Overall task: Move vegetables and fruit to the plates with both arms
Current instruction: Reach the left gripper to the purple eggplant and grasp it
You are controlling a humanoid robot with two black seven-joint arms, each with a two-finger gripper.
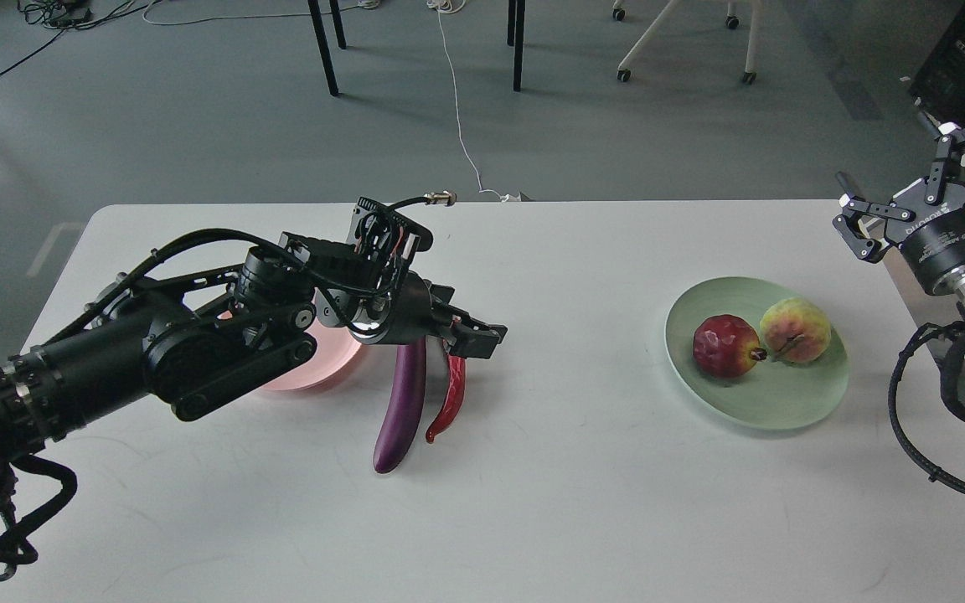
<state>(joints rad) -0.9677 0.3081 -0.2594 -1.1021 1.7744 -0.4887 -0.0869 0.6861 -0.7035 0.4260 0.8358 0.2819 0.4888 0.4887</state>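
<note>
The purple eggplant point(403, 402) and the red chili point(449, 400) lie side by side on the white table point(583, 502). My left gripper point(467, 328) is over their upper ends and hides them; its fingers stand apart at the chili's top. The pink plate point(333, 356) is mostly hidden under the left arm. The mint green plate point(750, 410) holds the dark red pomegranate point(721, 345) and the yellow-green fruit point(794, 331), touching each other. My right gripper point(889, 163) is open and empty, raised beyond the green plate at the table's right edge.
Table and chair legs point(518, 42) and a white cable point(461, 126) are on the floor beyond the far table edge. My right arm's cable loop point(901, 419) hangs by the table's right edge.
</note>
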